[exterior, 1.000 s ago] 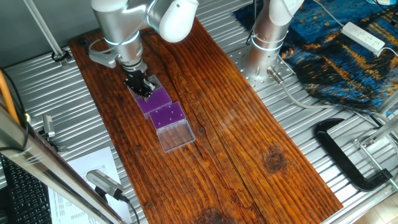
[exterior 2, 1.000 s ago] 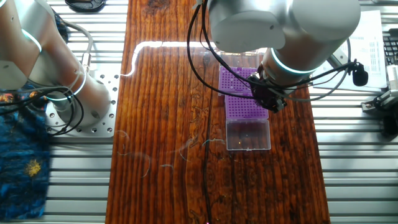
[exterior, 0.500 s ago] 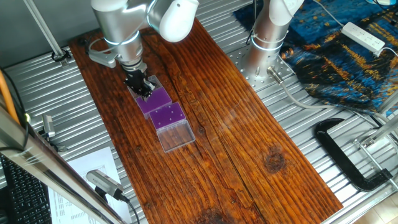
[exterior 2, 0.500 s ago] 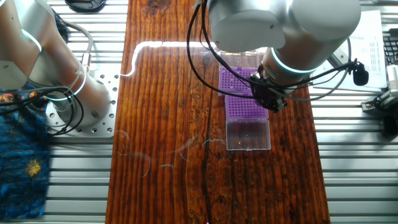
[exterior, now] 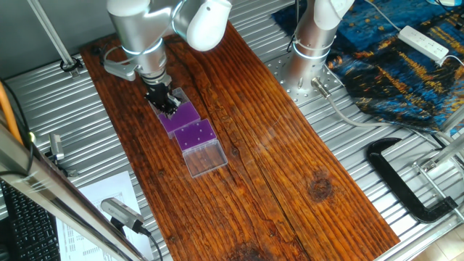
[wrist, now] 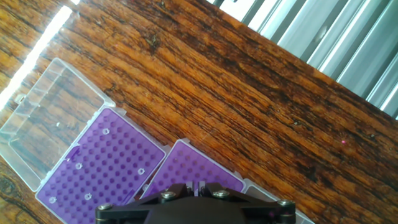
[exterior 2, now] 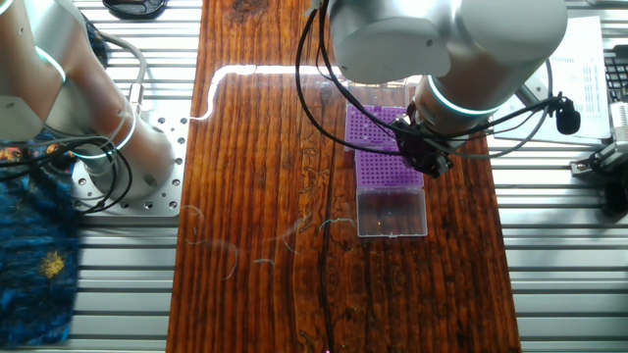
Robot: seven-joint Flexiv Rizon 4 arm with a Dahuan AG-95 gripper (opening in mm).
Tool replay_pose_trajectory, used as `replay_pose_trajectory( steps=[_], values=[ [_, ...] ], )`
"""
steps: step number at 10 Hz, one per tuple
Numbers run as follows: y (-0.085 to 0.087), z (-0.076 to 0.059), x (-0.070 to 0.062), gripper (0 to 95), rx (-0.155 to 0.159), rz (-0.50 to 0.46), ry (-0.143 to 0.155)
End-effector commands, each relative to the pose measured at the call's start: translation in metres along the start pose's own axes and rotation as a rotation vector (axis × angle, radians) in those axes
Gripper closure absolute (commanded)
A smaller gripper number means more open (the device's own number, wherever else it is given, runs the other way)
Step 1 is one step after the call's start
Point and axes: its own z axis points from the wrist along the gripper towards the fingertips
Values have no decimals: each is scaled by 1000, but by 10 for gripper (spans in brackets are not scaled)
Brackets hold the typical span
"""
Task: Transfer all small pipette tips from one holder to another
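Note:
Two purple holders sit end to end on the wooden table. In the hand view the left holder (wrist: 99, 165) carries several small pipette tips (wrist: 106, 131) as pale dots, and its clear lid (wrist: 50, 121) lies open beside it. The other holder (wrist: 193, 169) lies right under my gripper (wrist: 200, 185) and shows no tips. The fingers stand almost together with only a thin slit, and I see nothing between them. In one fixed view the gripper (exterior: 167, 103) hangs low over the far holder (exterior: 181, 116), next to the near holder (exterior: 196, 134). It also shows in the other fixed view (exterior 2: 424, 157).
A clear lid (exterior: 205, 159) lies flat at the near end of the holders. Ribbed metal decking (exterior: 348, 152) flanks the wooden board. A second arm's base (exterior: 312, 51), a black clamp (exterior: 406, 181) and papers (exterior: 94, 210) lie off the board.

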Motion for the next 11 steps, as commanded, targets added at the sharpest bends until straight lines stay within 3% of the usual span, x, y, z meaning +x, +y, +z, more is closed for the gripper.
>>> replay_pose_trajectory(
  steps=[1, 4, 5, 6, 7, 9, 11],
  values=[
    [0, 2, 0, 950, 0, -2, 3],
    [0, 6, 1, 950, 1, -12, 2],
    [0, 6, 1, 760, 1, -18, 2],
    [0, 6, 1, 760, 0, -23, 2],
    [0, 6, 1, 570, 0, -26, 2],
    [0, 5, 1, 570, -4, -19, -2],
    [3, -5, -3, 570, -2, 3, 1]
  ],
)
